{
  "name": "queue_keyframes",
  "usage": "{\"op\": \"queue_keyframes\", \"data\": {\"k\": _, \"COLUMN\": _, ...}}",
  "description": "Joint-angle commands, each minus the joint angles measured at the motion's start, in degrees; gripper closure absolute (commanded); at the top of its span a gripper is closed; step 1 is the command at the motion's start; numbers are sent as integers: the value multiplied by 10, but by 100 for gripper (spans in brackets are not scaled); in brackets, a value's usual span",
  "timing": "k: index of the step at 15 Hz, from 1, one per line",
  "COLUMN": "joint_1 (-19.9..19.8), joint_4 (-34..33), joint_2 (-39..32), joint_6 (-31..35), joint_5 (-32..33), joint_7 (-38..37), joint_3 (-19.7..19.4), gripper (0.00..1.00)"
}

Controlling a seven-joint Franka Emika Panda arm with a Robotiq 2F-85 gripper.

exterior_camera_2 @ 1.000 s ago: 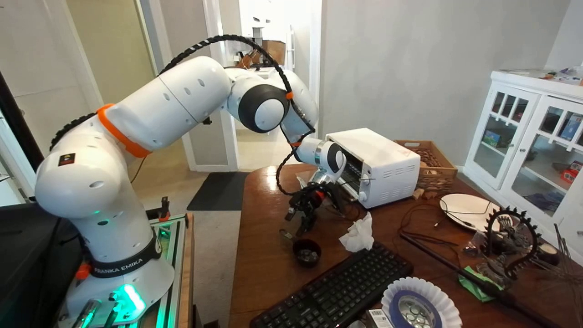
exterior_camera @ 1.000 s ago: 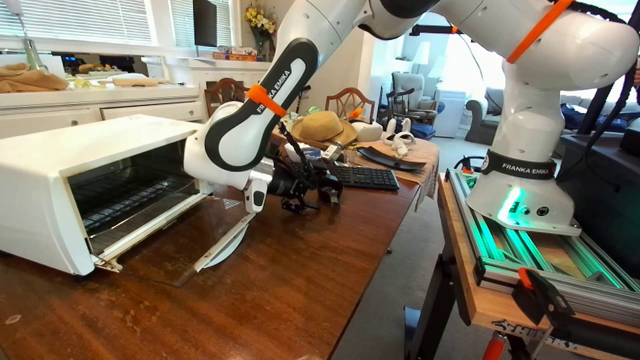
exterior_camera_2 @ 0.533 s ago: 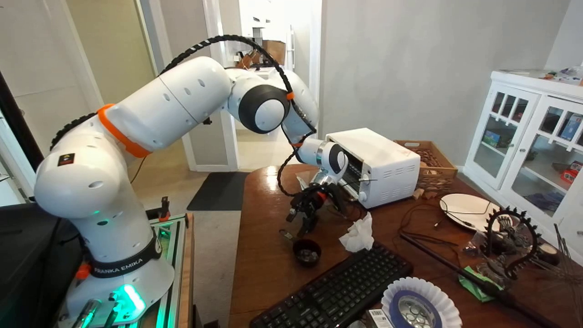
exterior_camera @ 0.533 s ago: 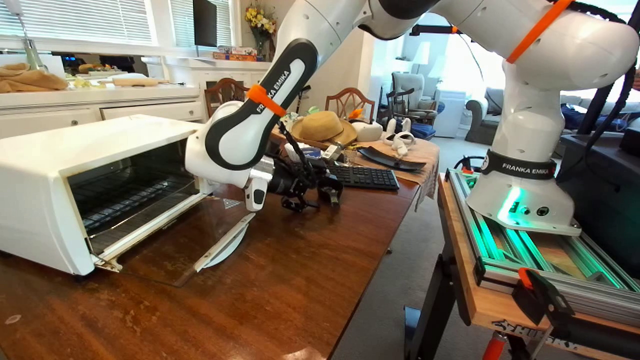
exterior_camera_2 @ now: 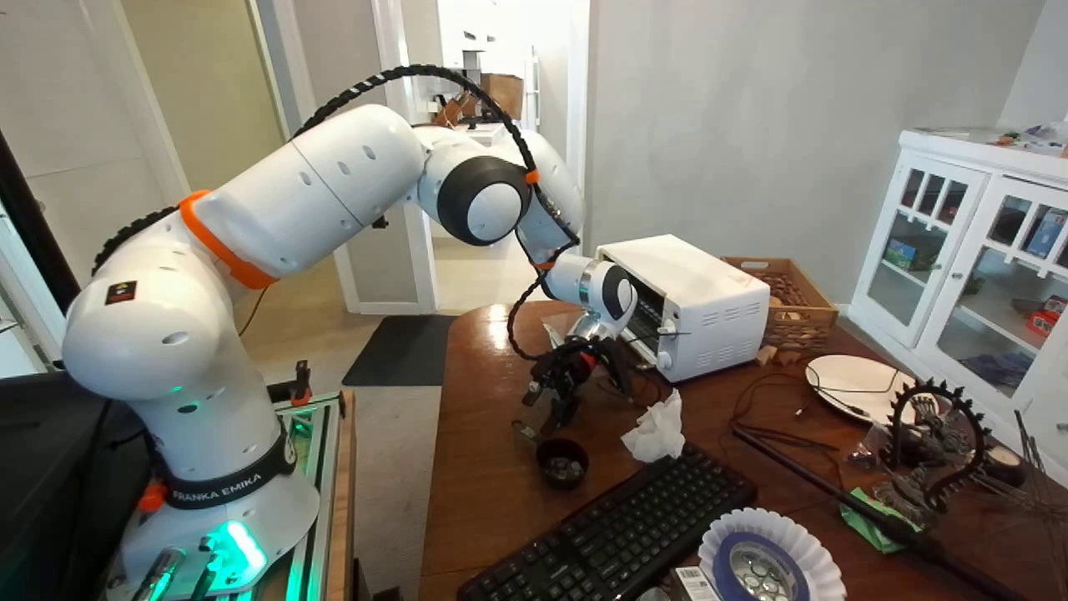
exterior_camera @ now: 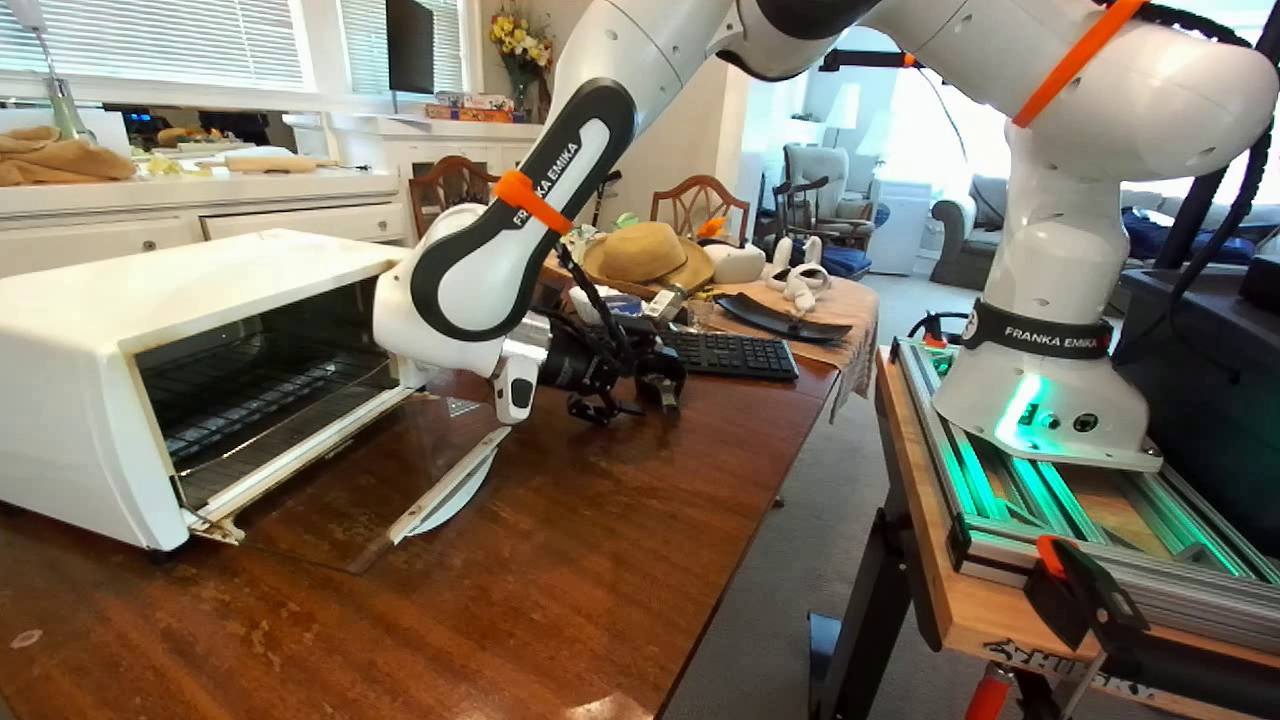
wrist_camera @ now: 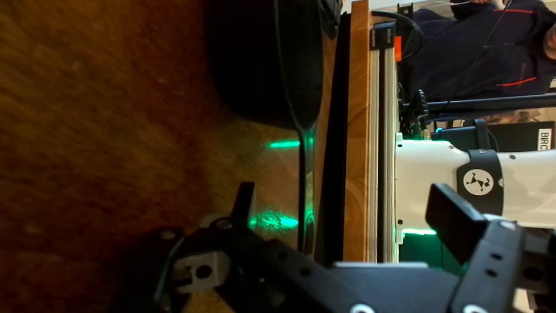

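Cup point(exterior_camera_2: 562, 464), dark, handled, one: stands on the worktop point(exterior_camera: 560, 580) near the edge facing the robot's base point(exterior_camera_2: 284, 509); pale contents, too small for us to name. Pincer point(wrist_camera: 351, 208), one: released, its two fingers point(wrist_camera: 454, 221) parted wide, nothing held.

Progress, as we judge it: the pincer stands at the handle point(wrist_camera: 307, 191) — in the wrist view we see that handle in the gap between the fingers, though we cannot confirm contact. Not done: the handle is ungripped, the cup unlifted.

Remaining lots, as we count them:
Keyboard point(exterior_camera_2: 617, 534), black, one: aslant, its nearer end close to the same edge.
Tissue point(exterior_camera_2: 656, 430), white, crumpled, one: just beside the keyboard's farther end.
Toaster oven point(exterior_camera_2: 709, 309), white, one: towards the worktop's rounded corner; door point(exterior_camera: 447, 487), one, lowered.
Basket point(exterior_camera_2: 808, 321), one: just beyond the oven, by the edge opposite the robot's base.
Plate point(exterior_camera_2: 851, 384), white, one: near that opposite edge.
Fluted dish point(exterior_camera_2: 776, 519), white, one — with one blue ring point(exterior_camera_2: 727, 563), in or on it, we cannot tell which.
Straw hat point(exterior_camera: 640, 250), one: well apart from the pincer, in an exterior view.
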State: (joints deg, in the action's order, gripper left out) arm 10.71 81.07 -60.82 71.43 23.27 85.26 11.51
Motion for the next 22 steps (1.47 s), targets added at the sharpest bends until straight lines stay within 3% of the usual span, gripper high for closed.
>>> {"op": "queue_keyframes", "data": {"k": 1, "joint_1": 0, "joint_4": 5, "joint_2": -20, "joint_6": -4, "joint_5": -6, "joint_7": -1, "joint_3": 4, "gripper": 0}}
{"op": "queue_keyframes", "data": {"k": 11, "joint_1": -2, "joint_4": 6, "joint_2": -19, "joint_6": -10, "joint_5": -1, "joint_7": 7, "joint_3": -1, "gripper": 0}}
{"op": "queue_keyframes", "data": {"k": 22, "joint_1": 44, "joint_4": -54, "joint_2": -32, "joint_6": -72, "joint_5": 99, "joint_7": 57, "joint_3": -1, "gripper": 0}}
